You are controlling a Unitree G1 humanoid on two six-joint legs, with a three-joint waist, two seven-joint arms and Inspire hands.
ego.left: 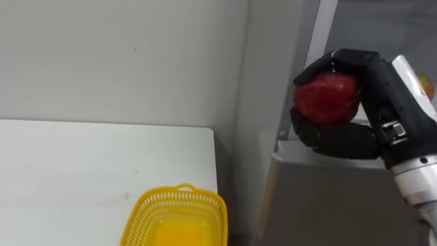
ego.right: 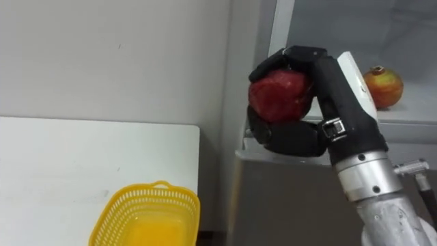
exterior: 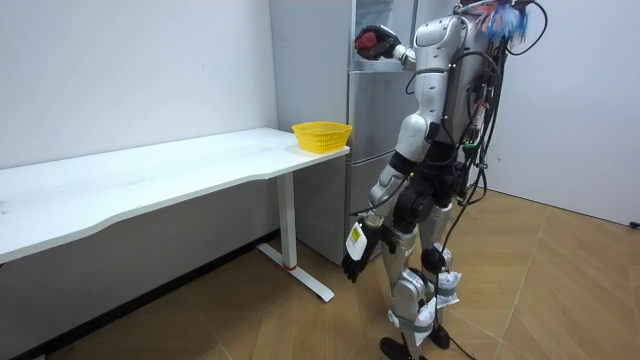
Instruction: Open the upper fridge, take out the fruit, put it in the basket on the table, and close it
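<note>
My right robot hand (ego.right: 290, 137) is curled round a red fruit (ego.right: 280, 96), held just outside the open upper fridge (exterior: 372, 120), so the picking looks done; I judge only the drop into the yellow basket (ego.right: 147, 215) is left. That basket sits at the corner of the white surface (ego.left: 82, 164) next to the fridge, and my left robot hand (exterior: 356, 262) hangs low above the wood floor (exterior: 560, 300).
</note>
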